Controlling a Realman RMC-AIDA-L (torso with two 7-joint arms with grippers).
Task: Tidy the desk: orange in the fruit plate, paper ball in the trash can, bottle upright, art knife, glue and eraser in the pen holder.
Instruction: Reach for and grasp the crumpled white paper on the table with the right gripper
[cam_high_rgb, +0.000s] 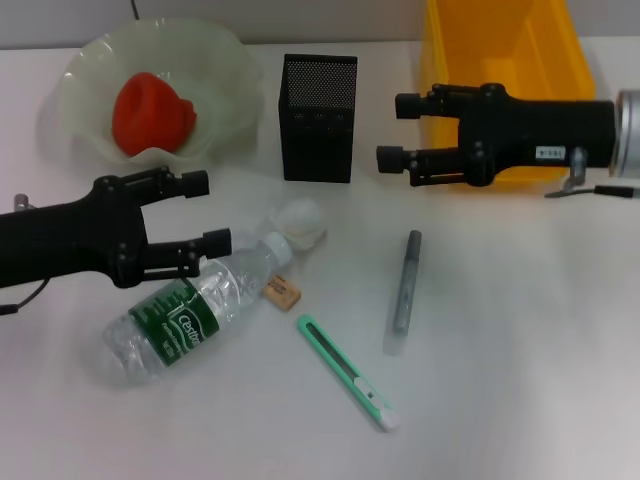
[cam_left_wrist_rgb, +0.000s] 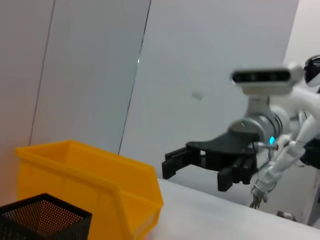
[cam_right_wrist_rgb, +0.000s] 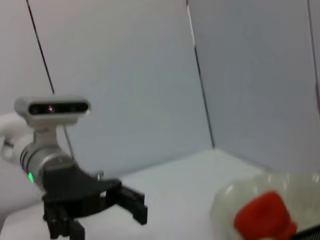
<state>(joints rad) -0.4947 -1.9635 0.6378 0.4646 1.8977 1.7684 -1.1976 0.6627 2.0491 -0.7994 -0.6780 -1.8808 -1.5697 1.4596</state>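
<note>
White desk (cam_high_rgb: 520, 330): orange (cam_high_rgb: 150, 112) already in plate (cam_high_rgb: 225, 75) far left. Bottle (cam_high_rgb: 195, 310) lies on its side, paper ball (cam_high_rgb: 303, 222) at its cap, eraser (cam_high_rgb: 284, 292) beside; knife (cam_high_rgb: 347, 372) near, glue (cam_high_rgb: 405, 290) right. Left gripper (cam_high_rgb: 205, 212) wide over bottle; right gripper (cam_high_rgb: 398, 130) wide by bin (cam_high_rgb: 445, 60) & holder (cam_high_rgb: 319, 118).

Left pincer (cam_right_wrist_rgb: 137, 205) open above white table (cam_right_wrist_rgb: 190, 180); orange (cam_right_wrist_rgb: 262, 216) in fruit plate (cam_right_wrist_rgb: 225, 205).
</note>
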